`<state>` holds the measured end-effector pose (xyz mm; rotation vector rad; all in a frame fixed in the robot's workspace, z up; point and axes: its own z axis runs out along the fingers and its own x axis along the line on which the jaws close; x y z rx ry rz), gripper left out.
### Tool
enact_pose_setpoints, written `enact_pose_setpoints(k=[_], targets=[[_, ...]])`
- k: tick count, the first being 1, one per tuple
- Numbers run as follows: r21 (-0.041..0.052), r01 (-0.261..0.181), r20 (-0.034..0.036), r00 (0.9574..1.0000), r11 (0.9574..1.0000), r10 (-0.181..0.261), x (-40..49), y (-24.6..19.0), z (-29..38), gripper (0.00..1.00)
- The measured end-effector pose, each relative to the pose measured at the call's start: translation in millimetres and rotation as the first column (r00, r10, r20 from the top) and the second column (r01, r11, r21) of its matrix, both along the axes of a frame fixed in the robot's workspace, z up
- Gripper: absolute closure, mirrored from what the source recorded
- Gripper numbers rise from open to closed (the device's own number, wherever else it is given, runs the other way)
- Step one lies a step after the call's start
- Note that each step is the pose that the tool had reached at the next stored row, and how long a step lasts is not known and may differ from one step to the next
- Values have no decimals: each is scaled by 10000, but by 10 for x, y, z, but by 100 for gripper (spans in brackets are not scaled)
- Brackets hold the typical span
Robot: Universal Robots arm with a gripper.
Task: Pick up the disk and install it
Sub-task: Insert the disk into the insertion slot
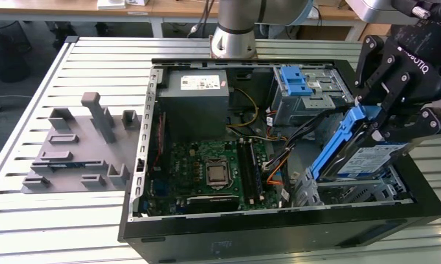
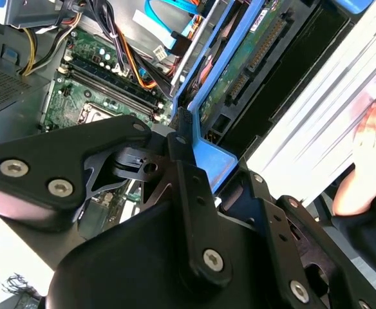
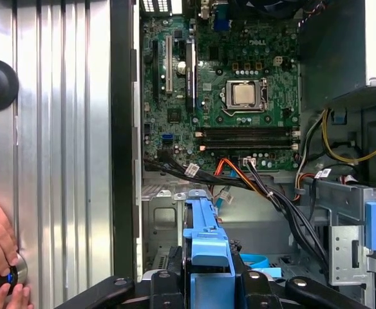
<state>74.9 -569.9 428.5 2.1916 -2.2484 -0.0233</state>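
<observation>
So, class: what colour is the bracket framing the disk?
Blue. The bracket shows best in the exterior view.

We see the disk (image 1: 361,164) as smooth silver metal with a glossy paper label (image 1: 374,157), its bracket (image 1: 336,140) blue plastic. The gripper (image 1: 378,124) looks matt black, the table (image 1: 95,60) is ribbed, shiny metal, and the case (image 1: 279,242) is dull black.

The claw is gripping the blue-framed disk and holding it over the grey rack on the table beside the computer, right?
Not quite. The gripper does grip the disk, but it holds it tilted over the open computer case, at the exterior view's right. The grey rack stands apart on the table at that view's left.
</observation>
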Motion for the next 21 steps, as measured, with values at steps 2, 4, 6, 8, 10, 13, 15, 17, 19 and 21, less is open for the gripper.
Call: enact_pose_setpoints(k=[2,4,6,8,10,13,15,17,19,21], targets=[[1,0,0,10000,10000,0,0,0,-10,64],[1,0,0,10000,10000,0,0,0,-20,64],[0,0,0,10000,10000,0,0,0,-25,64],[2,0,0,10000,10000,0,0,0,-31,64],[1,0,0,10000,10000,0,0,0,-39,64],[1,0,0,10000,10000,0,0,0,-55,64],[1,0,0,10000,10000,0,0,-1,-68,64],[1,0,0,10000,10000,0,0,-1,-83,64],[1,0,0,10000,10000,0,0,-1,-96,64],[0,0,0,10000,10000,0,0,-1,-99,64]])
